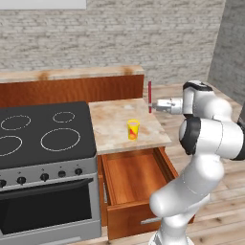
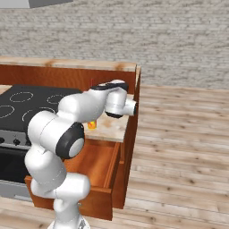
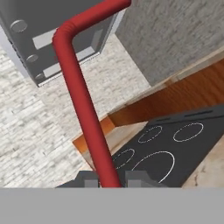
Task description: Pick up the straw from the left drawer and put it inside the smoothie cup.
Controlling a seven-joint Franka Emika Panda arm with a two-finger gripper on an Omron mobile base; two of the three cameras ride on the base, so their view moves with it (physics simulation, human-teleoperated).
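Note:
The straw (image 1: 150, 95), a thin dark red stick, stands upright in the air over the right back edge of the marble counter (image 1: 112, 119), with my gripper (image 1: 153, 105) shut on it from the right. In the hand view the straw (image 3: 87, 113) rises from between my fingertips (image 3: 89, 178) and bends near its top. The smoothie cup (image 1: 133, 129), yellow with a red-orange mark, stands on the counter in front of and to the left of the straw, apart from it. Behind my arm only an edge of the cup (image 2: 92, 125) shows. Below the counter the drawer (image 1: 131, 177) is pulled open.
A black cooktop (image 1: 43, 134) with a grey oven door (image 1: 45, 210) adjoins the counter on the left. A raised wooden ledge (image 1: 72, 86) runs along the back. A range hood (image 3: 57, 35) hangs above. Wooden floor (image 2: 179, 147) lies to the right.

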